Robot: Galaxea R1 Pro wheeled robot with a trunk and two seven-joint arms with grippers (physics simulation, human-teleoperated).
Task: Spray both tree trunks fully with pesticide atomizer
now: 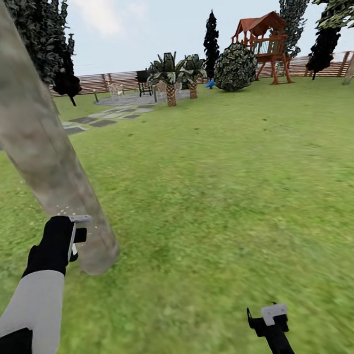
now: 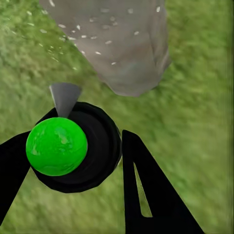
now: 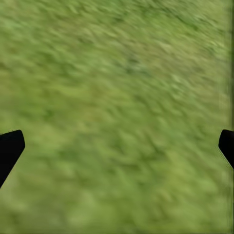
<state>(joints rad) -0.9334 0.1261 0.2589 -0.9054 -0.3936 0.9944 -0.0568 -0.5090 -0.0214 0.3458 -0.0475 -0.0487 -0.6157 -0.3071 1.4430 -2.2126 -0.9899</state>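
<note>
Left tool (image 2: pixel 73 161): clamped on the atomizer (image 2: pixel 78 146), one black finger (image 2: pixel 151 190) on each side of its round black body, green ball on top.
Nozzle: the grey cone (image 2: pixel 65 97) points from the left tool straight at the trunk (image 2: pixel 122 44).
Trunk: right in front of the left tool (image 1: pixel 77 231), thick, grey-beige, leaning in the head view (image 1: pixel 39 140); its base meets the lawn (image 1: pixel 215 184) just beyond the tool.
Spray: pale flecks dot the bark (image 2: pixel 97 34) and hang in the air between nozzle and trunk.
Right tool (image 1: pixel 269 319): low over the grass, well apart from the trunk, wide open and holding nothing; in its wrist view just two black fingertips (image 3: pixel 9 146) at the edges and blurred lawn (image 3: pixel 117 107) between.
Far beyond both tools: slat fence (image 1: pixel 296 65), two short palms (image 1: pixel 176 75), a round bush (image 1: pixel 235 67), a red-roofed play tower (image 1: pixel 264 43), grey paving slabs (image 1: pixel 102 119).
Other tree: cannot tell which one it is from here.
</note>
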